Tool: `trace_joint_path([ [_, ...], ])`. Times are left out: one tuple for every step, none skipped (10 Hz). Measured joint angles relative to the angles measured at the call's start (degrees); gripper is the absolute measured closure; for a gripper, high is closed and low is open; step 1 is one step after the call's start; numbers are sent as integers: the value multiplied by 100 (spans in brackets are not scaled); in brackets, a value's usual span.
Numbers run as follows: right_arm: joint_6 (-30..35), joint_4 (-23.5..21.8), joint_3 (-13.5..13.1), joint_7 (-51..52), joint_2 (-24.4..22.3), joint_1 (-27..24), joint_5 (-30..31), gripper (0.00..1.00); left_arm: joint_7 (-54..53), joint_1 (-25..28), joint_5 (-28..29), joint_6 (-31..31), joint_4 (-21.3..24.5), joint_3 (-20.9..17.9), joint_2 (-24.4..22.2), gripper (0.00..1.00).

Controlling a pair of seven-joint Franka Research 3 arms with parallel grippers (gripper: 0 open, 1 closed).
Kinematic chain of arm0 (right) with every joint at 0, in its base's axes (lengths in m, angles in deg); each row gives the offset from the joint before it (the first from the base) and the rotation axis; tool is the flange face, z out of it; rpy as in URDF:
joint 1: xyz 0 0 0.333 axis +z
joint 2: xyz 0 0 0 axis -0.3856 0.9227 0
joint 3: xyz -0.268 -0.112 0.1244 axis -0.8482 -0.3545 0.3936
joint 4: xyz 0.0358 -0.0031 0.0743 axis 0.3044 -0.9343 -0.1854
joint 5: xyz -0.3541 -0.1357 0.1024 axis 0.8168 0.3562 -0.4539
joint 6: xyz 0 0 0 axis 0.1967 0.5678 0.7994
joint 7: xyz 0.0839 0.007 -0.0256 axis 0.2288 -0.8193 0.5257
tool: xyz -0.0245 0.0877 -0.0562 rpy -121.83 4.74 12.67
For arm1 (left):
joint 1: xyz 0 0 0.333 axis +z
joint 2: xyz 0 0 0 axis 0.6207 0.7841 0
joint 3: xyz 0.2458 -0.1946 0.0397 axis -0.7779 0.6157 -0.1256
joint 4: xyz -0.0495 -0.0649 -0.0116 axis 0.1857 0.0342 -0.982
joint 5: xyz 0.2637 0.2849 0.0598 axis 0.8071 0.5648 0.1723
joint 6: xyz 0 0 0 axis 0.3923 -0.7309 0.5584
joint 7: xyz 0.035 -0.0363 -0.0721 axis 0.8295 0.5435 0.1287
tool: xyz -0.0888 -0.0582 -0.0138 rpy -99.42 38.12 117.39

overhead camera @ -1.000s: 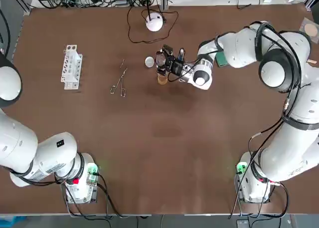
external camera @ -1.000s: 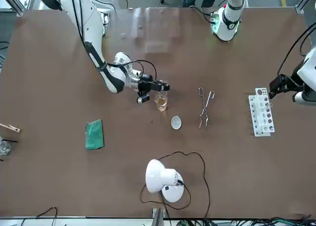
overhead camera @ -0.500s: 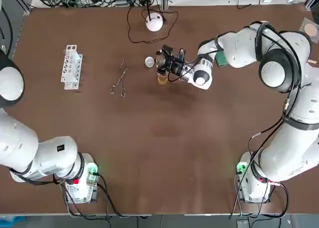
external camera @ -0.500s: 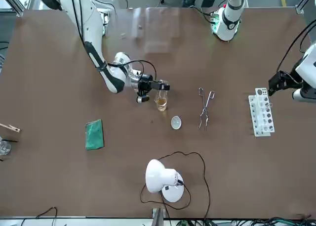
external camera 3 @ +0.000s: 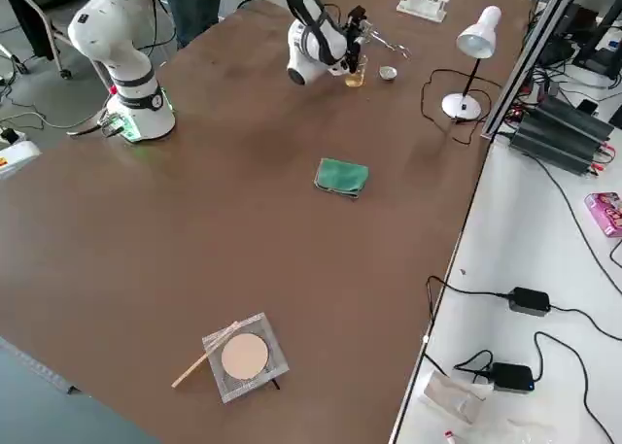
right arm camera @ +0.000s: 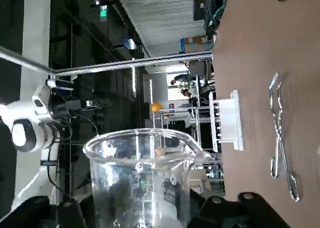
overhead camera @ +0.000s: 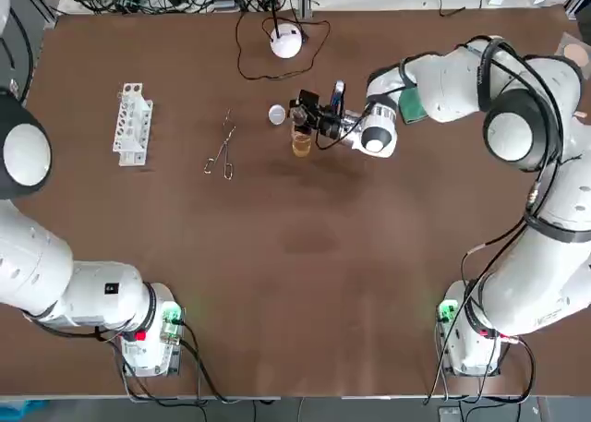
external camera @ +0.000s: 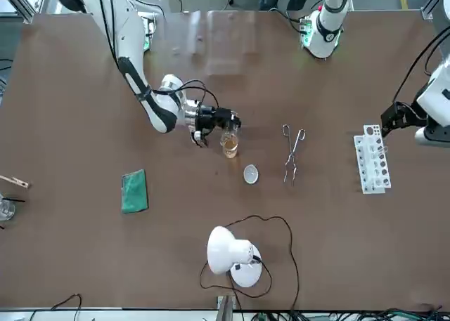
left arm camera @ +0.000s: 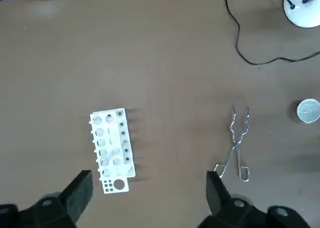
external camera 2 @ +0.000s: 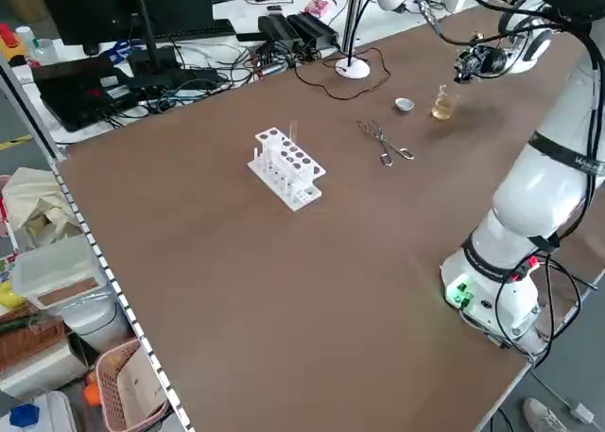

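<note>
Right gripper (overhead camera: 303,113) clenched on glass beaker (right arm camera: 142,178), tipped sideways just above cup (overhead camera: 301,146) of amber liquid, mid-table, near tongs (overhead camera: 222,154). Pouring judged: spout to be kept over cup mouth, tilt eased slowly. Left gripper (left arm camera: 147,188) parked, fingers spread, above rack (left arm camera: 112,149).

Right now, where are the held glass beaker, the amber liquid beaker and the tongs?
held glass beaker (right arm camera: 142,180), right wrist view, glass wall
amber liquid beaker (external camera: 230,148), front view, liquid-filled body
tongs (left arm camera: 236,144), left wrist view, where arms cross
</note>
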Motion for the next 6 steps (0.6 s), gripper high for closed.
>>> trace_joint_path([
  [-51,0,-1,480,-13,-7,43,61,0,3,-4,0,-3,-41,0,0],
  [-86,-1,-4,957,-13,-15,127,61,0,10,-9,0,-4,-60,0,0],
  [-108,-3,-5,1443,-13,-25,189,61,0,11,-12,-7,-5,-63,1,0],
  [-113,-31,-6,1942,-16,-39,231,61,0,8,-12,-40,-4,-62,4,0],
  [-112,-93,-7,2405,-32,-52,290,61,0,6,-12,-92,-4,-62,11,0],
  [-113,-162,-7,2844,-76,-60,333,61,0,0,-13,-108,-4,-60,21,0],
])
